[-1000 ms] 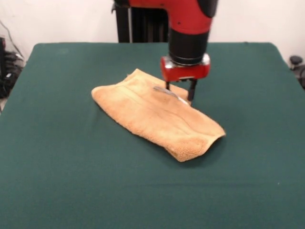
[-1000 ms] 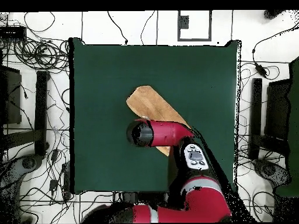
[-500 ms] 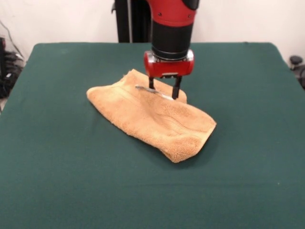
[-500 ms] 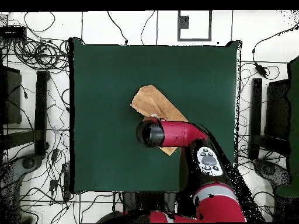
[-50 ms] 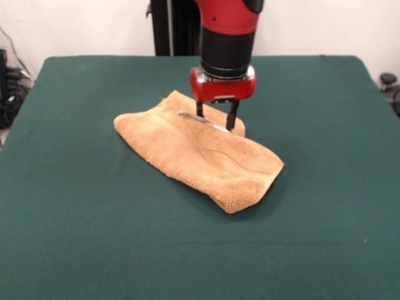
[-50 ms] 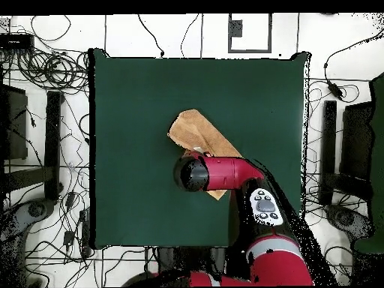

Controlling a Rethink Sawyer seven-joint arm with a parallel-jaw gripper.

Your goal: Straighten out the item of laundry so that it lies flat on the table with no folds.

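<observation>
The item of laundry [image 5: 200, 156] is a tan-orange towel lying folded and rumpled near the middle of the green table [image 5: 81, 237], running diagonally. In the overhead view the towel [image 6: 196, 127] shows partly, with its near end under the arm. My gripper [image 5: 215, 122] comes straight down on the towel's near edge. Its two black fingers [image 5: 232, 119] stand a short way apart, pressed into the cloth, with a ridge of towel and a thin white strip between them. From above, the arm's wrist hides the fingertips.
The red and black arm [image 6: 225, 172] reaches over the table [image 6: 135, 112] from its base side. Cables and stands [image 6: 45, 82] lie on the floor around the table's edges.
Over the last second the gripper slid sideways along the towel's near edge and dragged the cloth with it, bunching it shorter. In the last half second almost nothing moved.
</observation>
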